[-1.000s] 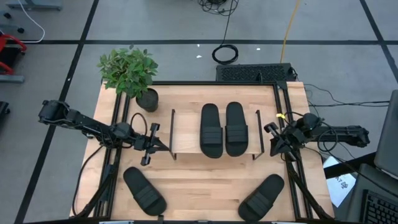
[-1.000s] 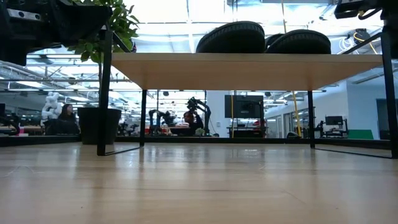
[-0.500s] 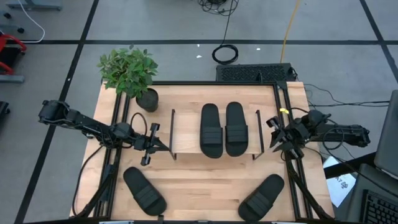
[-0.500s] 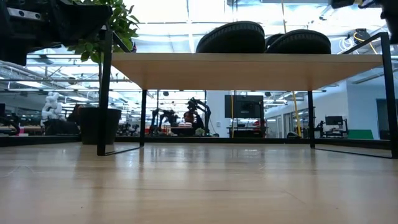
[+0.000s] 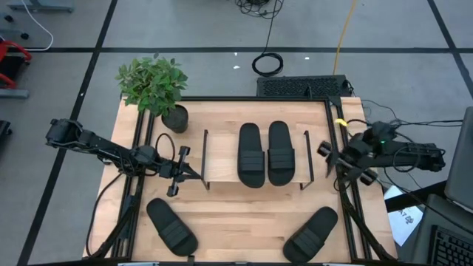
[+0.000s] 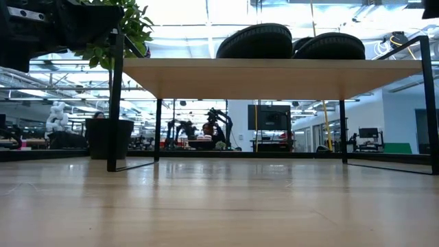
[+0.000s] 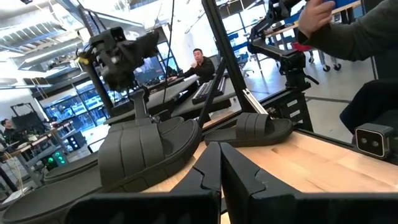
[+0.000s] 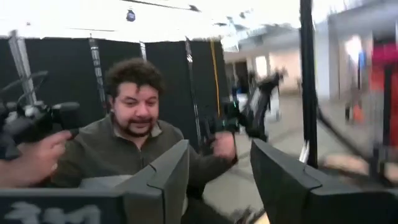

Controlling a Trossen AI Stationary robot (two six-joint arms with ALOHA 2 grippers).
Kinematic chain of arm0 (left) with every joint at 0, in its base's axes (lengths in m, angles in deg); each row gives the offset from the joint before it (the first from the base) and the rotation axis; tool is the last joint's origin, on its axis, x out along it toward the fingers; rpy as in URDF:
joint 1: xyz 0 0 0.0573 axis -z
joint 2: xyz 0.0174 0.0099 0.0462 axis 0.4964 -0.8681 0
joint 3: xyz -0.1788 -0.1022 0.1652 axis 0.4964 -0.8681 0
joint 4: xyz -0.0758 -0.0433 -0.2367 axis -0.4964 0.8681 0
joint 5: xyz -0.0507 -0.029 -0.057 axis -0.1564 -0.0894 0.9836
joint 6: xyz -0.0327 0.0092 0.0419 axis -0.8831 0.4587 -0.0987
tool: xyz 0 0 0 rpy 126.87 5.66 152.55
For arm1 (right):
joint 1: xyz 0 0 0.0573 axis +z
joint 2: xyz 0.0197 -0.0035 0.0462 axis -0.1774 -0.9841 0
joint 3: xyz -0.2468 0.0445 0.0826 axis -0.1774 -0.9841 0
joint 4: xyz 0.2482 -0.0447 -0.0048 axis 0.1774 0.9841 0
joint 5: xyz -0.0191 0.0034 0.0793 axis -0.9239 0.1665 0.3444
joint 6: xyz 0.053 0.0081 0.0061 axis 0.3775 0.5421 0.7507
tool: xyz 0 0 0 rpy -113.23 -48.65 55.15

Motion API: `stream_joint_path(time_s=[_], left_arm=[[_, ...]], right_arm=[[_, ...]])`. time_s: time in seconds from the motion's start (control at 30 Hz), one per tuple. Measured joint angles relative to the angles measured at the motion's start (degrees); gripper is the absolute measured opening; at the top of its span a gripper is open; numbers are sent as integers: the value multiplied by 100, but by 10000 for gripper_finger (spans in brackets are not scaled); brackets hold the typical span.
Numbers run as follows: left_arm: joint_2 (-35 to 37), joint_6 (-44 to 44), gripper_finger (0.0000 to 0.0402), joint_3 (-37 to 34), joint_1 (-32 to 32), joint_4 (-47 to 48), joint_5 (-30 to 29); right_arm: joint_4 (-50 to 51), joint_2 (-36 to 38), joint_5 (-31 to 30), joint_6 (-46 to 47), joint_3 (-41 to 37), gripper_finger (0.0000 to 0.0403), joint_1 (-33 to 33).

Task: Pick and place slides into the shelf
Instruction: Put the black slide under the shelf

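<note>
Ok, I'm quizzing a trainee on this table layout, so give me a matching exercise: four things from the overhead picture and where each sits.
Things:
1. potted plant
2. pair of slides
3. left hand
4. right hand

Places:
A. on the shelf top
B. beside the shelf's right end
C. far left corner of the table
D. beside the shelf's left end

Pairs: 1-C, 2-A, 3-D, 4-B

Even, bright overhead light fills the high view, with soft short shadows under the plant [image 5: 153, 83]. The low view is backlit: ceiling glare blows out the upper centre, and the near bench [image 6: 219, 206] blurs (out of focus). The right wrist view is smeared by motion blur, with a washed-out top.
</note>
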Motion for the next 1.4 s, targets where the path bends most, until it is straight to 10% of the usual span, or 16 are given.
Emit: stream_joint_path(time_s=[0.37, 0.77, 1.0, 1.4], left_arm=[[0, -243, 3, 0, 2, 2, -249], [0, -321, 3, 0, 2, 22, -249], [0, -347, 3, 0, 0, 56, -249], [0, -474, 3, 0, 2, 52, -251]], right_arm=[[-1059, -261, -125, 215, 213, 208, 649], [3664, -1224, -1656, -1295, 2055, 210, 1398], [3796, -1711, -1781, -648, 2114, 210, 2497], [4384, -2427, -4090, 1703, 2003, 210, 4472]])
